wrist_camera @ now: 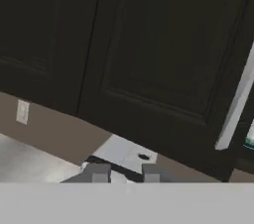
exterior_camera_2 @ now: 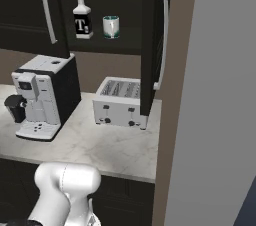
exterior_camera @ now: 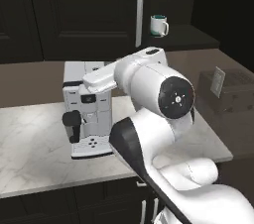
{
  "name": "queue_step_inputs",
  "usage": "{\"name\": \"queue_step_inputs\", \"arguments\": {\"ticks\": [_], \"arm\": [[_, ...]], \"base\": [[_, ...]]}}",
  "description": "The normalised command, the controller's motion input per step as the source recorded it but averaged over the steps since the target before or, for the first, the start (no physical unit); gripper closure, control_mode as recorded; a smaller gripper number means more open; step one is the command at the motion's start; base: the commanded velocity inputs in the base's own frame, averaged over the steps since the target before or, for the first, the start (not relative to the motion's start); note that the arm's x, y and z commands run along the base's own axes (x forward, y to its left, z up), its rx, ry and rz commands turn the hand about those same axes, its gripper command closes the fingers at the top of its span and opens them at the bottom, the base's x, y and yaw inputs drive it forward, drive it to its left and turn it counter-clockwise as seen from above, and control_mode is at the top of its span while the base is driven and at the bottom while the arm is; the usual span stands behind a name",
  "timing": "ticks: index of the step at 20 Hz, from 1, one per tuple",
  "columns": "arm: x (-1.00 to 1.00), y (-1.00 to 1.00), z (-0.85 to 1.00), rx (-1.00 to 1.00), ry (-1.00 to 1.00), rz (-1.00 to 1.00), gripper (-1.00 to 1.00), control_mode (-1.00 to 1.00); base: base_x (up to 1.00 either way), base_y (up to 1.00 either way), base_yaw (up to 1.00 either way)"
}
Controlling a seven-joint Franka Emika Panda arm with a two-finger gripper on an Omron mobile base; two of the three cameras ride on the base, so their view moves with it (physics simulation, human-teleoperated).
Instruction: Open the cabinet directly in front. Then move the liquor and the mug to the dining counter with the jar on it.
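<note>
Cabinet (exterior_camera_2: 100,10) right door (exterior_camera_2: 150,45) swung wide, left door (wrist_camera: 163,49) closed, so the opening step looks about half done. Coffee machine (exterior_camera_2: 40,95) and toaster (exterior_camera_2: 120,102) on worktop below. Bottle (exterior_camera_2: 82,17) and mug (exterior_camera_2: 111,26) side by side on shelf. Gripper (wrist_camera: 124,174) faces left door, jaws narrowly apart, empty. Next: reach left handle (wrist_camera: 238,101) or go for the bottle.

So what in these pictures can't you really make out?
- Liquor: out of sight in the left base view, behind the cabinet door.
- Mug: cut by the hand view's right edge.
- Gripper: just its fingertips show, so any grip is unclear.
- Toaster: robot arm covers all of it in the left base view.
</note>
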Motion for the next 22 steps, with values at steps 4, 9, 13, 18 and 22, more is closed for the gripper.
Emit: {"name": "queue_step_inputs", "arguments": {"ticks": [4,9,13,18,22], "arm": [[-0.84,-1.00,0.16,0.34,-0.34,0.11,-1.00,-1.00],[-0.69,-1.00,0.31,0.36,-0.18,0.03,-1.00,-1.00],[-0.40,-0.96,0.26,0.28,-0.03,0.00,-1.00,-1.00],[0.02,-0.29,0.24,0.06,0.10,0.00,-1.00,-1.00],[0.09,0.00,0.01,0.00,0.08,0.00,-1.00,-1.00]], "base": [[0.00,0.00,0.00],[0.00,0.00,0.00],[0.00,0.00,0.00],[0.00,0.00,0.00],[0.00,0.00,0.00]]}}
